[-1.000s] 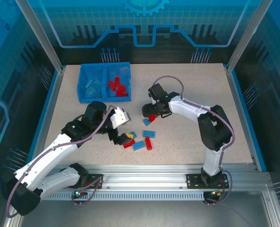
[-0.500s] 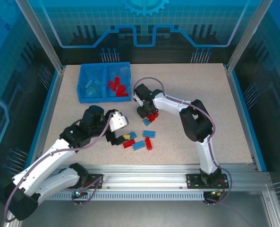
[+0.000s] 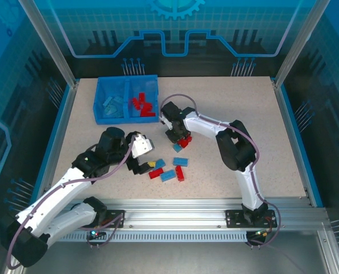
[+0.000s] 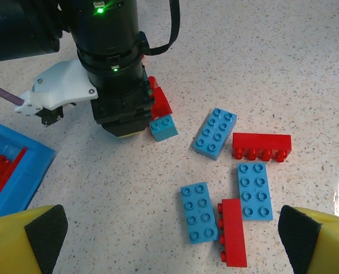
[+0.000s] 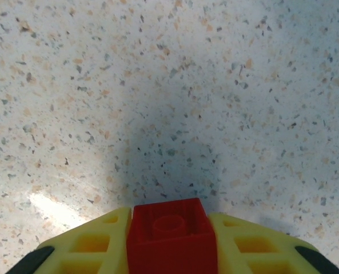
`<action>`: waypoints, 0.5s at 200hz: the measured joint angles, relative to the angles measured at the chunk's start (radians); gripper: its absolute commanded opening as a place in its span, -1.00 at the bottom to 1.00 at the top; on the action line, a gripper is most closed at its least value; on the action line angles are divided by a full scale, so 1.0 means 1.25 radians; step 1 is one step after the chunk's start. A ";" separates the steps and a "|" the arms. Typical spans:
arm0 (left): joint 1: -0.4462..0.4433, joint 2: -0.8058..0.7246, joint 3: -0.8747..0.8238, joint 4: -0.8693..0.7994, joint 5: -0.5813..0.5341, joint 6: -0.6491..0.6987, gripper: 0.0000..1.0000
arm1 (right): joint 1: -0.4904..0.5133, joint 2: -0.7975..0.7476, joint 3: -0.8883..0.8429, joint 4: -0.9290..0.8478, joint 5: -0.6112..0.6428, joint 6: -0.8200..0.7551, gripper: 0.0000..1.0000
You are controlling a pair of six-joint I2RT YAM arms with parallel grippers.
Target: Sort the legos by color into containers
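Clasping a red lego (image 5: 168, 242), right jaws up close.

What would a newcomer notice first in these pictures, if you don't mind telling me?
The right gripper pinches a red brick between its yellow fingers, near the middle of the table. Just nearer, loose red and light blue bricks lie scattered below the wide-open left gripper. At the far left stands the blue bin, light blue bricks in its left compartment, red ones in its right.

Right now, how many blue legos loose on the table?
4: a small one beside the right claw, three clustered nearer the left claw. The claws may hide more.
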State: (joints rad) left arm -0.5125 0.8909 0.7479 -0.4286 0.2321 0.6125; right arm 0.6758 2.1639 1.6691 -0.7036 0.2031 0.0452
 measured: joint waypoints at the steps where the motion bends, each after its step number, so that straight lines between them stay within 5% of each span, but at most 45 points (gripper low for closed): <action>1: 0.000 0.000 0.000 0.001 0.000 0.000 0.97 | 0.000 0.000 0.000 0.000 0.000 0.000 -0.52; 44: 0.027 -0.021 -0.022 0.029 -0.016 -0.008 0.97 | 0.004 -0.082 0.000 -0.005 -0.020 0.027 -0.49; 100: 0.156 -0.110 -0.037 0.146 -0.094 -0.120 0.97 | 0.055 -0.188 0.118 0.094 -0.036 0.081 -0.48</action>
State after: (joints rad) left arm -0.3176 0.7528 0.7021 -0.2455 0.1146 0.4629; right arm 0.7441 1.9293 1.8168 -0.5865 0.1581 0.1459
